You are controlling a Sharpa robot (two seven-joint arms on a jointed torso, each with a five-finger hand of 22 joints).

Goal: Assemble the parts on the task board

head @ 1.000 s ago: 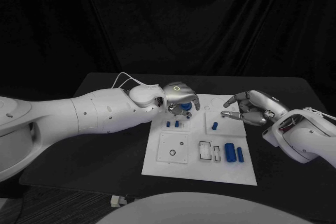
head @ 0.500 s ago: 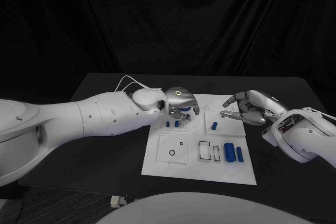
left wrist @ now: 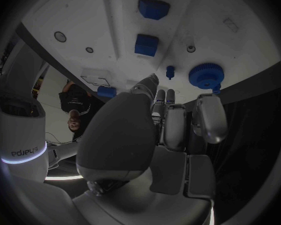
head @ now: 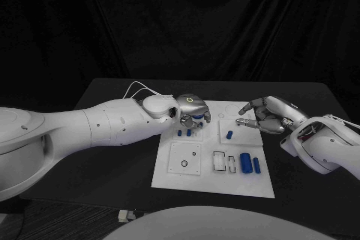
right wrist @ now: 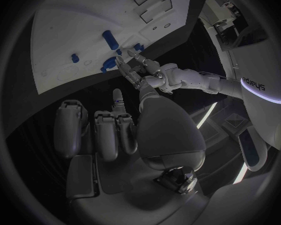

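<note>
Hovered silver left hand (head: 192, 109), fingers loosely curled and empty, just above round blue toothed gear (left wrist: 206, 75) at far edge of white task board (head: 180, 178). Kept silver right hand (head: 267, 115) empty, half-curled, alongside. Best lowered squarely, fingers around rim.

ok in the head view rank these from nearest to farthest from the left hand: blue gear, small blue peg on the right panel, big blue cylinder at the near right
1. Blue gear, right under the left hand at the board's far end.
2. Small blue peg, on the right panel, mid-board.
3. Big blue cylinder, near-right part of the task board.
</note>
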